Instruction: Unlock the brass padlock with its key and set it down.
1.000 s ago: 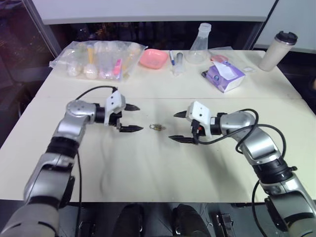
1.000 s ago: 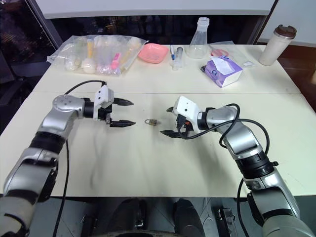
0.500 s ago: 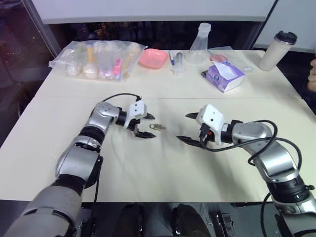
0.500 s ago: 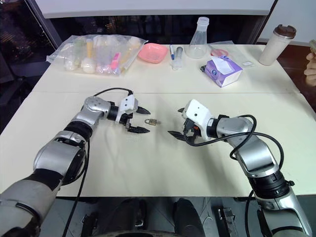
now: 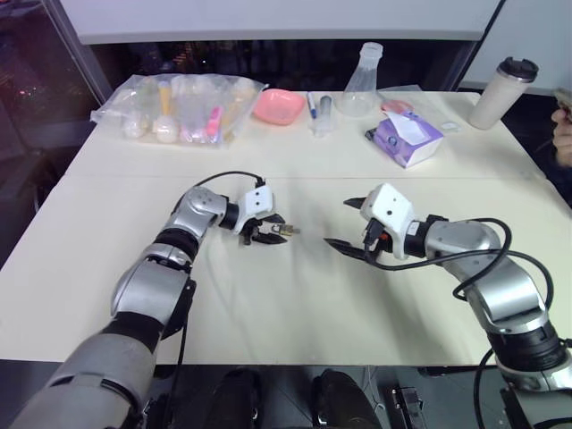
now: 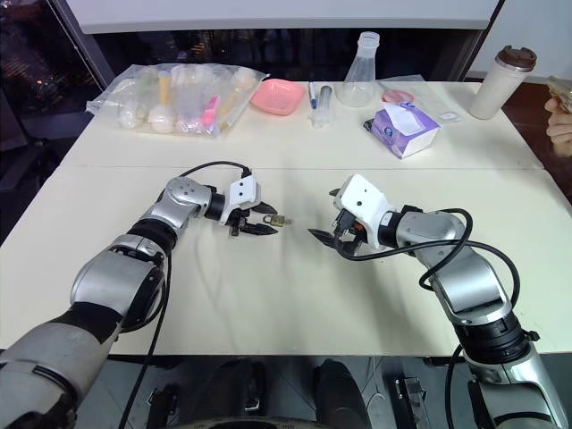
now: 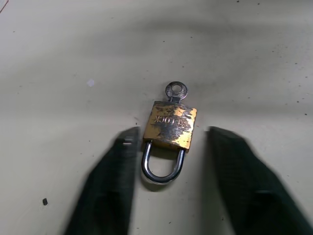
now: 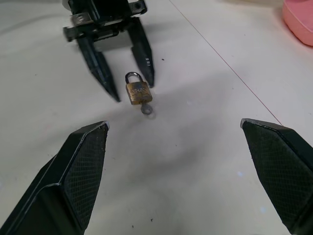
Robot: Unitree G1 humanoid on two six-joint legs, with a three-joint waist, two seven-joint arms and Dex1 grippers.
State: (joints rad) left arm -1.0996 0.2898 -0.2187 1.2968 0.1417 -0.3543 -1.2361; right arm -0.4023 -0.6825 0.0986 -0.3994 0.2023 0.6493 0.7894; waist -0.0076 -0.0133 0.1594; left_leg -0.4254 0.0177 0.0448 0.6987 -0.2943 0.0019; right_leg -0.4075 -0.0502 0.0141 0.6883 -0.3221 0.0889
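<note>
The brass padlock (image 7: 170, 126) lies flat on the cream table (image 5: 295, 304), its silvery shackle (image 7: 160, 174) turned toward my left gripper. Its key (image 7: 176, 90) sticks out of the far end. My left gripper (image 5: 277, 230) is low over the table, one black finger on each side of the lock. One finger (image 7: 117, 166) sits just off the lock's edge. The other finger (image 7: 239, 166) stands a small gap away. My right gripper (image 5: 337, 223) hovers wide open to the right of the lock (image 8: 138, 91), facing it and holding nothing.
Along the table's far side lie a clear bag of items (image 5: 179, 107), a pink bowl (image 5: 277, 105), a glass flask (image 5: 360, 85), a purple tissue pack (image 5: 407, 136) and a lidded cup (image 5: 502, 92). A person's hand (image 5: 563, 134) shows at the right edge.
My left gripper came right and down to the padlock, and its fingers have narrowed around it. The right gripper drifted slightly right and stayed wide open. The padlock has not moved.
</note>
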